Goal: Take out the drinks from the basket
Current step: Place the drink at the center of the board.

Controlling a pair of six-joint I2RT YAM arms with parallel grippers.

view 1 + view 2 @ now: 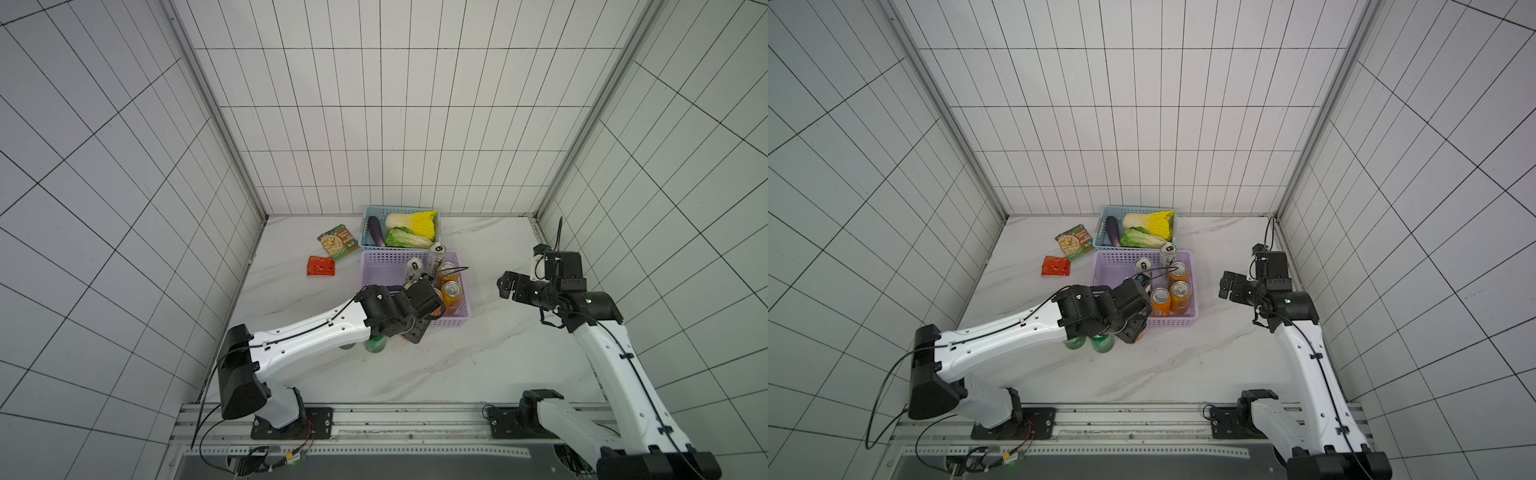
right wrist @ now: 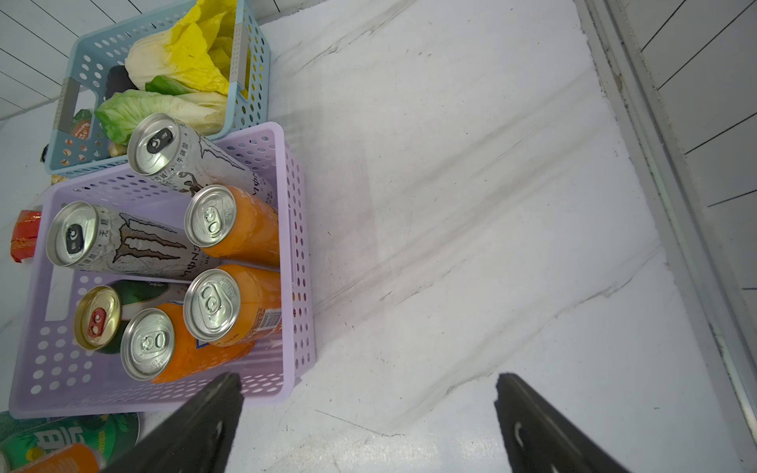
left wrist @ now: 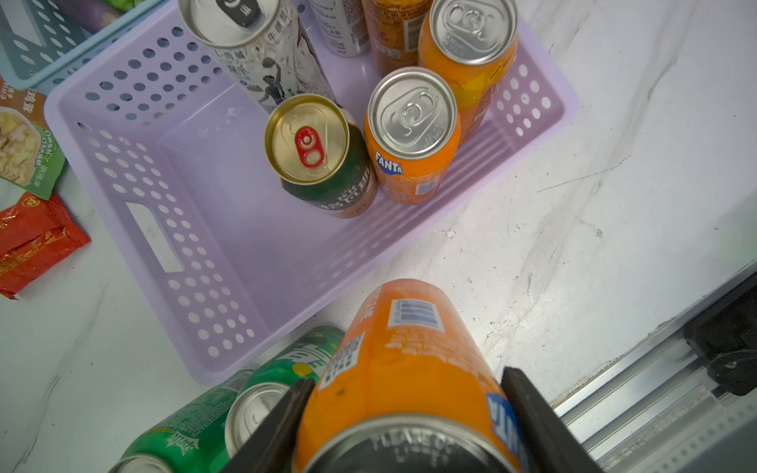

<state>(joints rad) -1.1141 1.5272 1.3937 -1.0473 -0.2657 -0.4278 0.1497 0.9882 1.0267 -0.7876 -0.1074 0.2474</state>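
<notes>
An orange can is gripped by the left end effector, just outside the near wall of the lilac basket; whether its base touches the counter cannot be told. Two green cans are seen close beside it on the counter. Three orange cans, two slim silver-white cans and a dark green can are found standing in the basket. The right end effector is held wide open and empty over the counter beside the basket.
</notes>
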